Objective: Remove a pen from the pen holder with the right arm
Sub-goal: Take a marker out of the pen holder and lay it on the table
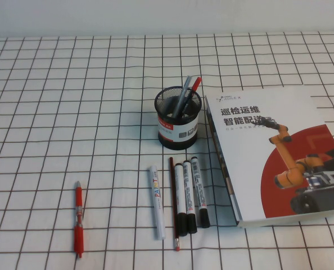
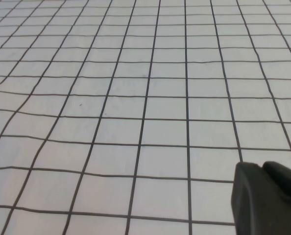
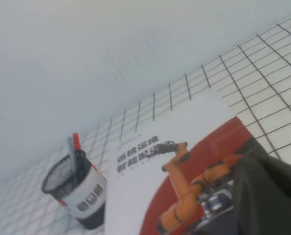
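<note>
my right tool (image 3: 269, 196) is closed on nothing and hangs above the book (image 1: 274, 152), outside the high view. my left tool (image 2: 265, 198) sits over bare gridded table (image 1: 54, 112); i cannot tell whether it is open or closed, and i judge it has no part in this.

the pen holder (image 1: 179, 117) stands upright just beside the book's left edge, with a grey pen (image 1: 184, 93) and a red-capped pen (image 1: 194, 85) leaning out toward the book side. the reach has not yet begun, as i read it.

to do it well, i should open my right tool before i descend, not at the rim. i would come from above the book side and take the red-capped pen, since it sticks up nearest to me and clear of the mesh. grip it high, then draw along its lean so the holder does not tip. the loose markers (image 1: 181, 199) in front of the holder are not my target.
</note>
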`<state>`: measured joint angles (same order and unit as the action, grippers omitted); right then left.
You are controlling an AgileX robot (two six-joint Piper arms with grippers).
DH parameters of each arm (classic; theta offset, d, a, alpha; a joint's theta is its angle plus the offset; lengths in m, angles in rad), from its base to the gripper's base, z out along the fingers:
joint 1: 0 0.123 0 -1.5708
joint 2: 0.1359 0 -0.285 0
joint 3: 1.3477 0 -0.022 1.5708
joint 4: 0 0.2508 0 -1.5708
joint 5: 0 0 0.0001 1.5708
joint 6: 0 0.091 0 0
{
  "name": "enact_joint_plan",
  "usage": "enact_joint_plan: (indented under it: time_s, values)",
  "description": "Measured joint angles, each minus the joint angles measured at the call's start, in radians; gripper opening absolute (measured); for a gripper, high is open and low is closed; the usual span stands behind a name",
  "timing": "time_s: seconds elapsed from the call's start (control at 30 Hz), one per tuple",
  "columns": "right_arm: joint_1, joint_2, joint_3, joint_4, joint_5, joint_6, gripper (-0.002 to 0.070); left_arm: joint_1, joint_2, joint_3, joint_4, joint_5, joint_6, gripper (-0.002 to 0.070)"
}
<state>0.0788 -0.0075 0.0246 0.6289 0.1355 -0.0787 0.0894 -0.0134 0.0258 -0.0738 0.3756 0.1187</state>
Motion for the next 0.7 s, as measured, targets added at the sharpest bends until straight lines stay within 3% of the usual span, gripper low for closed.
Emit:
enact_joint_plan:
  time_s: [0.1, 0.27, 0.57, 0.7]
  values:
    - [0.0, 0.0, 0.0, 0.143, -0.026, 0.0, -0.0016, 0.0, 0.0, 0.0, 0.0, 0.0, 0.0, -0.0003]
    - [0.0, 0.0, 0.002, 0.218, -0.038, 0.0, -0.0016, 0.0, 0.0, 0.0, 0.0, 0.0, 0.0, -0.0003]
    - [0.0, 0.01, -0.035, 0.251, 0.051, 0.0, -0.0016, 0.0, 0.0, 0.0, 0.0, 0.0, 0.0, -0.0003]
    - [0.0, 0.138, -0.145, 0.223, 0.134, 0.0, -0.0016, 0.0, 0.0, 0.0, 0.0, 0.0, 0.0, -0.0003]
